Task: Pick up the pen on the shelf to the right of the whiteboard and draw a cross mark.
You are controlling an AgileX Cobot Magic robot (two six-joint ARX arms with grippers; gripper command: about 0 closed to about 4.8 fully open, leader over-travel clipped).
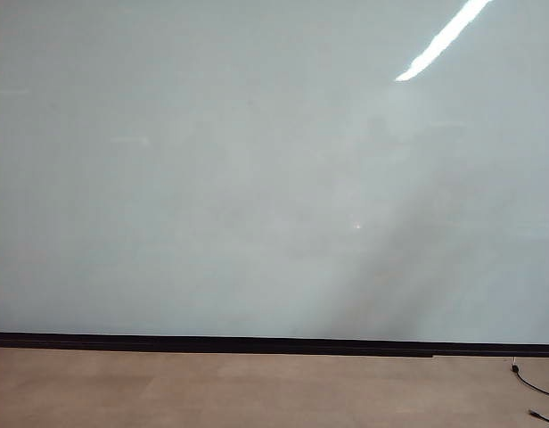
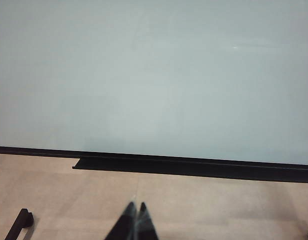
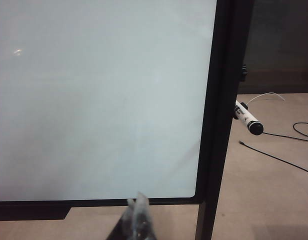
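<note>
The whiteboard (image 1: 257, 178) fills the exterior view, pale and blank, with a black strip along its lower edge; no cross mark shows on it. In the right wrist view the pen (image 3: 248, 120), white-barrelled with a black end, sticks out from the board's black side frame (image 3: 221, 110). My right gripper (image 3: 138, 202) is shut and empty, well short of the pen. My left gripper (image 2: 135, 206) is shut too, tips together, facing the whiteboard (image 2: 154, 75) and its black ledge (image 2: 184, 165). Neither gripper appears in the exterior view.
Black cables (image 3: 289, 145) lie on the tan floor beyond the frame, and one (image 1: 533, 385) shows at the exterior view's lower right. A black foot (image 2: 21, 222) sits on the floor near the left gripper.
</note>
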